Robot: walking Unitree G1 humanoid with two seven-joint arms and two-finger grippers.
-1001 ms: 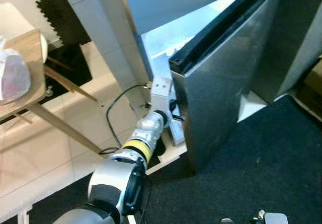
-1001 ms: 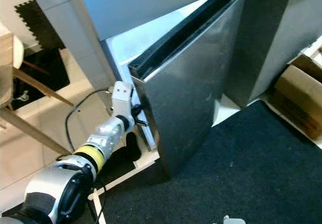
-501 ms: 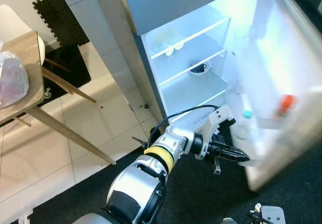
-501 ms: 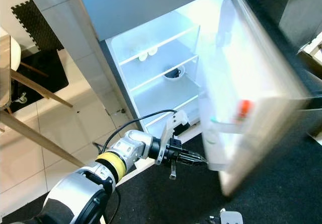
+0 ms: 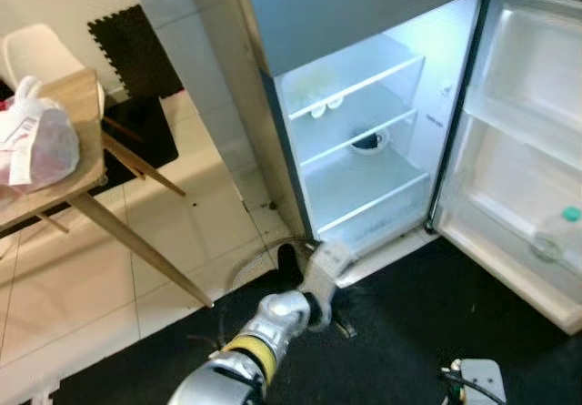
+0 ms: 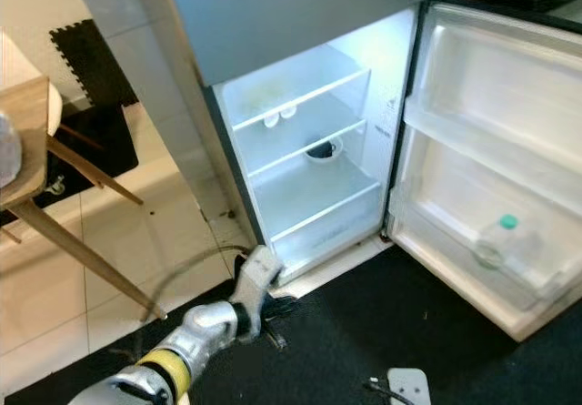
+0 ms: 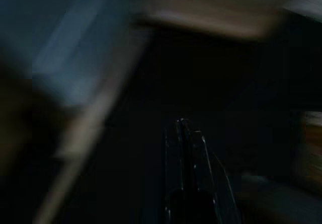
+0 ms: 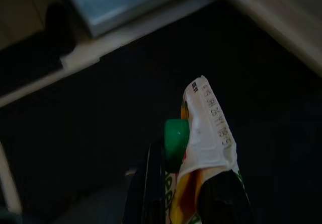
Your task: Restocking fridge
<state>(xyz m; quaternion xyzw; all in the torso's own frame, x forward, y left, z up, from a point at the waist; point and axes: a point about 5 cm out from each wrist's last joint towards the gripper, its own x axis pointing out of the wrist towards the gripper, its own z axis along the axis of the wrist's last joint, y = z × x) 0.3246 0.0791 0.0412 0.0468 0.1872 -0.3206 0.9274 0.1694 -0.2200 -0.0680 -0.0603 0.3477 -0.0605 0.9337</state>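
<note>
1. The fridge [image 6: 300, 164] stands with its door [image 6: 491, 187] swung wide to the right, so the way in looks clear, judging by how things lie now.
2. Its shelves are almost bare: a small bowl [image 6: 320, 149] sits on the middle shelf, two pale round things [image 6: 277, 116] on the one above, and a bottle with a green cap [image 6: 498, 237] lies in the lower door rack.
3. The carton [image 8: 204, 148], a white pouch with a green cap and a printed date, is gripped in the right gripper [image 8: 186, 194]; its jaws are clenched on it above the dark floor mat [image 8: 100, 113], near the fridge's foot.
4. The left gripper [image 5: 338, 318] hangs low in front of the fridge base; the left wrist view is dark and smeared, and its two fingers seem pressed together with nothing between them.
5. What is left, I judge, is lifting the carton onto a shelf.
6. A bag [image 5: 36, 146] waits on the table [image 5: 77, 187], far left.
</note>
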